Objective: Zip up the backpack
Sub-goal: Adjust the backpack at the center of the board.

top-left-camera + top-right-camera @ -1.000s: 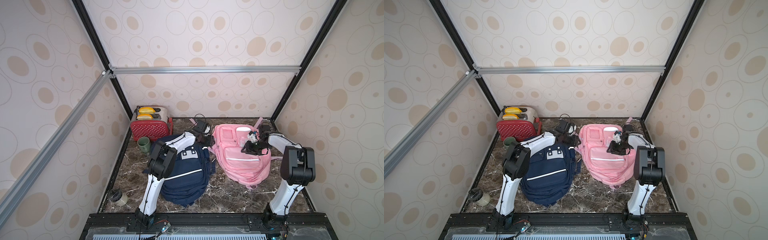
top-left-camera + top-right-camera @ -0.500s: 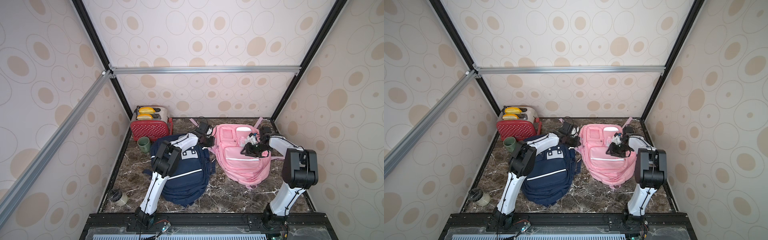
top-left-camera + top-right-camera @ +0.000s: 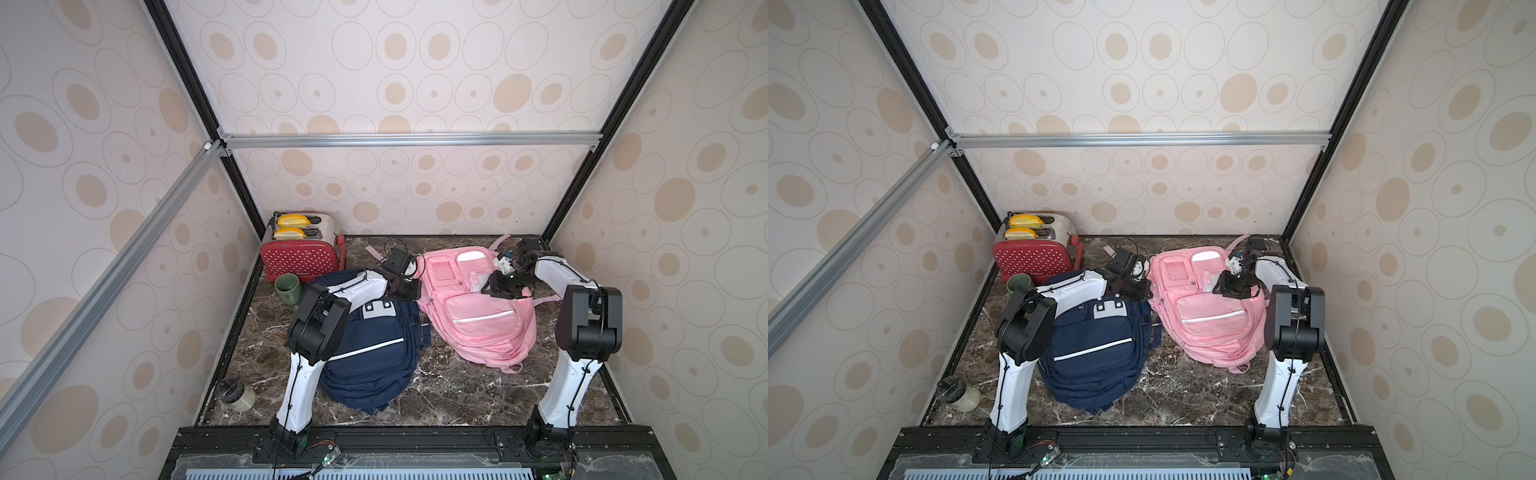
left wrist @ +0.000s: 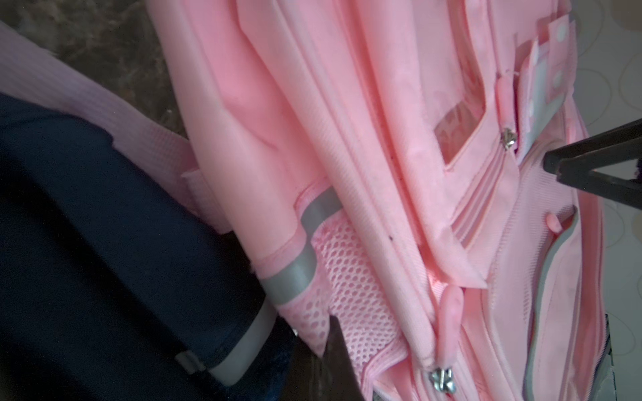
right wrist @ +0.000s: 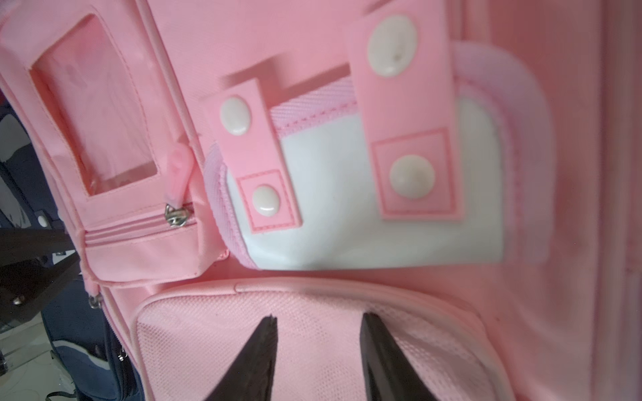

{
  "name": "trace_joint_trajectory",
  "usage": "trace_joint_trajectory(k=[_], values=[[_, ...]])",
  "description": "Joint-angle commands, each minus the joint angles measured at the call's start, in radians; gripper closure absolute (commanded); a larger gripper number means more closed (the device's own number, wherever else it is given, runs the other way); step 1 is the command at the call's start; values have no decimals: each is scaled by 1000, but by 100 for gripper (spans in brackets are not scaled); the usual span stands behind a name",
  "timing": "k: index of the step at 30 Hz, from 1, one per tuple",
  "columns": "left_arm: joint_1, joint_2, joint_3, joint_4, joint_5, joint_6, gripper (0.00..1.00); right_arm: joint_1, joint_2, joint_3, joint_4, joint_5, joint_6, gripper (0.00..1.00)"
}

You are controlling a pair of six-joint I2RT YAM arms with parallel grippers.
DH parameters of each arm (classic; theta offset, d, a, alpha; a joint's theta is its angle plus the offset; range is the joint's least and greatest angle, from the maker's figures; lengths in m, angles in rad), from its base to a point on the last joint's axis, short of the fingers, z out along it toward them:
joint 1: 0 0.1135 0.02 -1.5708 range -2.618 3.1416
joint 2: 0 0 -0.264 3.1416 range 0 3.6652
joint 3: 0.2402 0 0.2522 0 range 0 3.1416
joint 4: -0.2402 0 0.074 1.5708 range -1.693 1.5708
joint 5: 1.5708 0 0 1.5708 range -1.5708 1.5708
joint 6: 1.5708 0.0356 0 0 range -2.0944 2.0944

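The pink backpack [image 3: 478,320] [image 3: 1208,320] lies flat at the back right of the marble floor. My left gripper [image 3: 409,289] [image 3: 1140,289] is at its left side, shut on the edge of the mesh side pocket [image 4: 351,277]. In the left wrist view the left gripper [image 4: 331,323] shows as one dark wedge, with a pink zipper pull [image 4: 450,323] and its metal slider [image 4: 441,378] just beside it. My right gripper [image 3: 500,286] [image 5: 319,317] hovers open over the front pocket [image 5: 312,347], nothing between its fingers. A small pocket's pull [image 5: 179,170] lies off to one side.
A navy backpack [image 3: 365,345] lies just left of the pink one, under my left arm. A red toaster [image 3: 301,253] and a green mug [image 3: 288,286] stand at the back left. A jar [image 3: 235,395] sits by the left wall. Walls close in on three sides.
My left gripper has shut at the pink backpack's side pocket, and its arm has shifted slightly. My right gripper has edged a little along the bag's top and stays open.
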Motion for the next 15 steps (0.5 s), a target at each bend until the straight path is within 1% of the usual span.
trace_joint_trajectory(k=[1, 2, 4, 8, 11, 13, 14, 15], values=[[6, -25, 14, -12, -9, -20, 100, 10, -110, -67, -65, -57, 35, 57], [6, -20, 21, -16, -6, -20, 100, 21, -151, -101, -65, -83, 51, 59], [6, -15, 32, -20, -3, -21, 100, 59, -226, -138, -67, -106, 80, 59], [6, -10, 50, -36, -3, -11, 100, 165, -319, -108, -87, -73, 135, 58], [6, -10, 50, -34, 3, -9, 100, 215, -298, -84, -35, -103, 201, 58], [6, -14, 48, -31, 8, -11, 100, 228, -240, -55, -18, -133, 229, 61], [5, -16, 47, -29, 9, -11, 100, 260, -208, -45, -13, -142, 236, 61], [6, -20, 43, -26, 11, -11, 100, 271, -181, -29, -13, -145, 241, 63]])
